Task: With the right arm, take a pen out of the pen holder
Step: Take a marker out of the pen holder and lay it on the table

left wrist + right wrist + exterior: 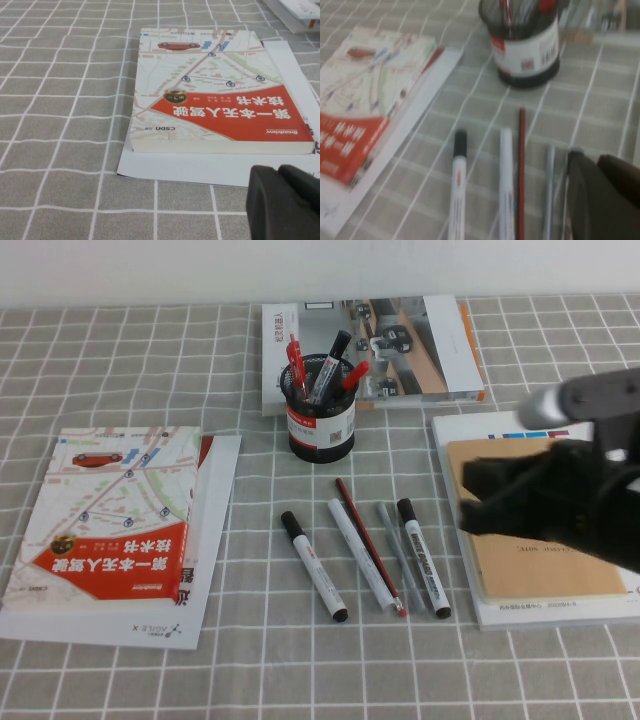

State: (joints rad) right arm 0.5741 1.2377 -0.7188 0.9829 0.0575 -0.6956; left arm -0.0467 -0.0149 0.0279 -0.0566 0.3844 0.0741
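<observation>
Now, right gripper (468, 508) hovers shut and empty over the notebook (540, 575), pen holder (322, 430) untouched, grab to come; left gripper (278, 175), closed, beside the red book (220, 90).

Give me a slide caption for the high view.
Right claw, shut, above the brown notebook; stocked pen holder behind five loose pens; left claw off-frame near the red book.

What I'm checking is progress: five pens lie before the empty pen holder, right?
No: five pens lie before the pen holder, but the high view shows it holding more pens. Right gripper hovers over the notebook; left gripper near the red book.
</observation>
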